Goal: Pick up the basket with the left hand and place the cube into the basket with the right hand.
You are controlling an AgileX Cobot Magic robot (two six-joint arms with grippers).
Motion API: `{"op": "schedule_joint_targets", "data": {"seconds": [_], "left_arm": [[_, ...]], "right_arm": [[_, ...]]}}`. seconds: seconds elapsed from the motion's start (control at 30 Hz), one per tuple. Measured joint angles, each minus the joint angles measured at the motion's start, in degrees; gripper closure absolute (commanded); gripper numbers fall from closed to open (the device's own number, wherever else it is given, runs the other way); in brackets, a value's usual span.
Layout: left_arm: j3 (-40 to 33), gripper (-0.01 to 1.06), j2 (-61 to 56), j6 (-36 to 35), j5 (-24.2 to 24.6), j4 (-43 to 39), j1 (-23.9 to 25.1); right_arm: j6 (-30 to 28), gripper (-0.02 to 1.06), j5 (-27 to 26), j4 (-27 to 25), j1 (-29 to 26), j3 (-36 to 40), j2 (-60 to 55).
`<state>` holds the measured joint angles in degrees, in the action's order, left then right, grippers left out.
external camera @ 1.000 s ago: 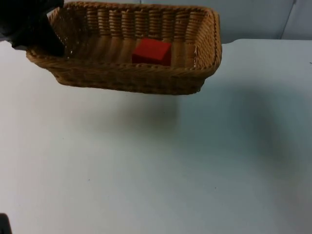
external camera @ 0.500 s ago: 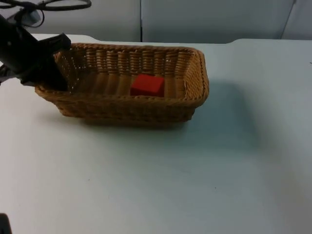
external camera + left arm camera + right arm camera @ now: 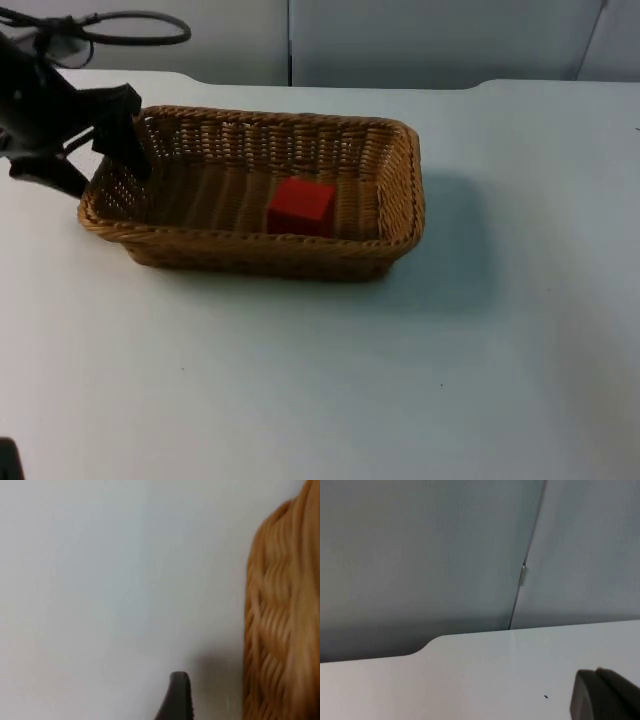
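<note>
The basket sat on the table, long side running across the top view, with the red cube resting on its floor a little right of centre. The left gripper was at the basket's left end, its fingers spread apart, one over the rim and inside, the other outside the wall (neither clearly pressed against the wicker). In the left wrist view the woven wall stood beside a black fingertip. The right arm waited off to the side; its wrist view took in the table edge and the partition wall. Whether the right gripper was open or closed could not be told.
</note>
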<state>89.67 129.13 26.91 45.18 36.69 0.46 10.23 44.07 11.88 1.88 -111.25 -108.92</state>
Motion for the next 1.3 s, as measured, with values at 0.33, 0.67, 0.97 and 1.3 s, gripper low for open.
{"op": "schedule_joint_targets", "data": {"seconds": [0.33, 0.67, 0.97, 1.3], "left_arm": [[15.0, 1.05, -8.1, -2.1, 2.9, -4.7, 0.0], [10.3, 1.05, -25.0, -11.1, 8.2, -26.0, 0.4], [-6.7, 1.05, -52.8, -11.9, -0.9, -31.2, 1.0], [-26.7, 1.05, -84.2, -12.0, 0.8, -31.3, 1.0]], "right_arm": [[0.0, 1.05, 0.7, 0.0, 0.0, 0.0, 0.0], [2.5, 1.05, 3.2, 3.9, 0.0, 0.1, 5.2], [9.0, 1.05, 3.8, 8.6, 0.0, 8.2, 24.3], [24.9, 1.05, -10.1, 19.1, 0.0, 53.9, 64.2]]}}
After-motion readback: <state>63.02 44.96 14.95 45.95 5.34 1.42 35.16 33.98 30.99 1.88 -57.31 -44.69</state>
